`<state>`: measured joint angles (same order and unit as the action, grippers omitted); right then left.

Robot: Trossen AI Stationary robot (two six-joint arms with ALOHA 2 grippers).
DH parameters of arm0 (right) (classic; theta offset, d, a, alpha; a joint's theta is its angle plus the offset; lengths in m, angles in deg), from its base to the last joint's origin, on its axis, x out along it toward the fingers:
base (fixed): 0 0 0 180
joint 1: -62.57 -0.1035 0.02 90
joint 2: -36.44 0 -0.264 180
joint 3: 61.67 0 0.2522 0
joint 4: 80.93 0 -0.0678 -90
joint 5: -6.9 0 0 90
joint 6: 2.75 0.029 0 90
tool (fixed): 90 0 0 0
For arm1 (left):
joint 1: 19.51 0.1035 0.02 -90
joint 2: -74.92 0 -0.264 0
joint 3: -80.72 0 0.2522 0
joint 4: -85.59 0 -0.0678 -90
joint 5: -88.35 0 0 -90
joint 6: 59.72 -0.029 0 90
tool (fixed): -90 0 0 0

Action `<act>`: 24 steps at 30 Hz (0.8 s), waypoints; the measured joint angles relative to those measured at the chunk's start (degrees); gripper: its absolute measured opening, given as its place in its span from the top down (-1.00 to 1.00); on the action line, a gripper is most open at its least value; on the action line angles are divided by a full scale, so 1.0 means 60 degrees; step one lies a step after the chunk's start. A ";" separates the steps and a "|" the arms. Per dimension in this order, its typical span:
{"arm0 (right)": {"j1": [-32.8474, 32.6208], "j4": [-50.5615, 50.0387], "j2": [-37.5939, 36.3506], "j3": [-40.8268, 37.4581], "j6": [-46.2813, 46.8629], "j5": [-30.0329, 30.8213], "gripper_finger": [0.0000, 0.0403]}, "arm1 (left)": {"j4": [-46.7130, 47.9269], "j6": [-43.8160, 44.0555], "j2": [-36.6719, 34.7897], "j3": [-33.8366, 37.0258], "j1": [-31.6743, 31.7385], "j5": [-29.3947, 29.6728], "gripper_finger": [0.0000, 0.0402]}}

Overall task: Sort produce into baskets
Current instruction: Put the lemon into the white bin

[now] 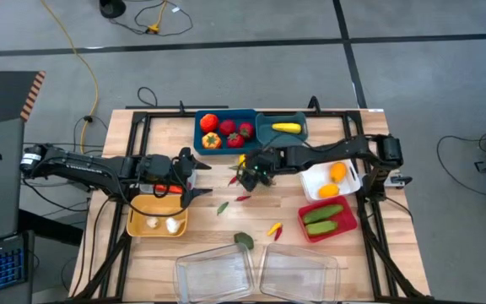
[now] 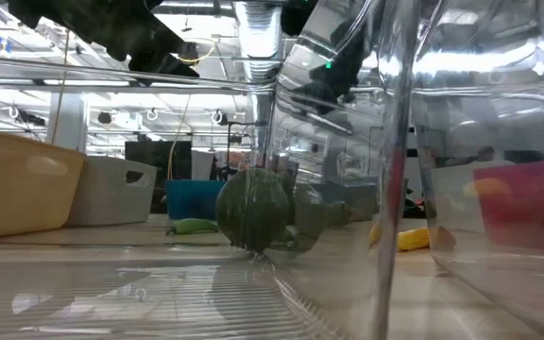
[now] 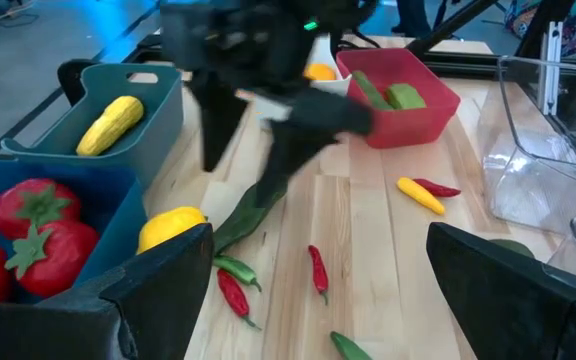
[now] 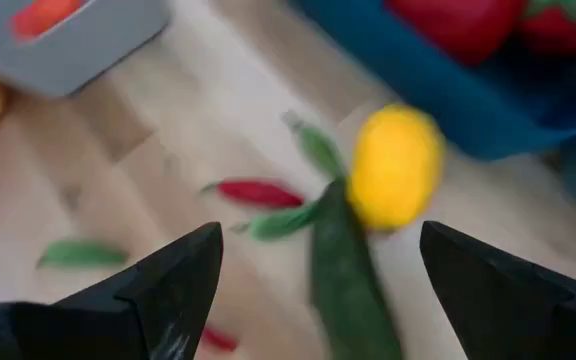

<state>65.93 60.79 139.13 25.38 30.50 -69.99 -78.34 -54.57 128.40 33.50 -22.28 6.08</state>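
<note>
My right gripper point(image 1: 250, 176) hovers open over the table's middle. In its wrist view its fingers point(image 4: 173, 285) stand on either side of a long dark green vegetable point(image 4: 348, 280), with a gap on each side. The vegetable lies on the wood next to a yellow lemon point(image 4: 393, 165). The left wrist view shows both the vegetable point(image 3: 253, 205) and the lemon point(image 3: 168, 228). My left gripper point(image 1: 194, 177) is open and empty, level, facing the right gripper from the left, beside the grey bin point(image 1: 160, 187). Red and green chillies point(image 3: 316, 270) lie loose on the wood between the two grippers.
A blue bin of red produce point(image 1: 224, 131) and a teal bin with a yellow vegetable point(image 1: 283, 128) stand at the far edge. At the right are a white bin point(image 1: 332, 180) and a red bin point(image 1: 327, 218), and a tan bin point(image 1: 157, 218) is at the left. Two clear trays point(image 1: 256, 274) sit near the front edge, with a green ball point(image 1: 243, 241) beside them.
</note>
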 joint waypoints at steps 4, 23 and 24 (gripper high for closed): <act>0.0465 0.0305 0.0064 -0.0093 0.0108 0.0097 -0.81 | 0.0000 0.0009 0.0000 0.0000 0.0000 0.0000 -0.75; 0.0870 0.1675 0.1855 -0.0105 0.0990 0.0927 -0.76 | 0.0029 0.0002 0.0000 -0.0004 0.0000 -0.0016 -0.75; 0.0913 0.1708 0.1855 -0.0104 0.1029 0.0967 -0.73 | 0.0030 0.0001 0.0000 -0.0004 0.0000 -0.0018 -0.75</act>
<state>71.41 71.04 150.26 24.76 36.68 -64.18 -78.16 -54.57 128.40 33.48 -22.28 5.97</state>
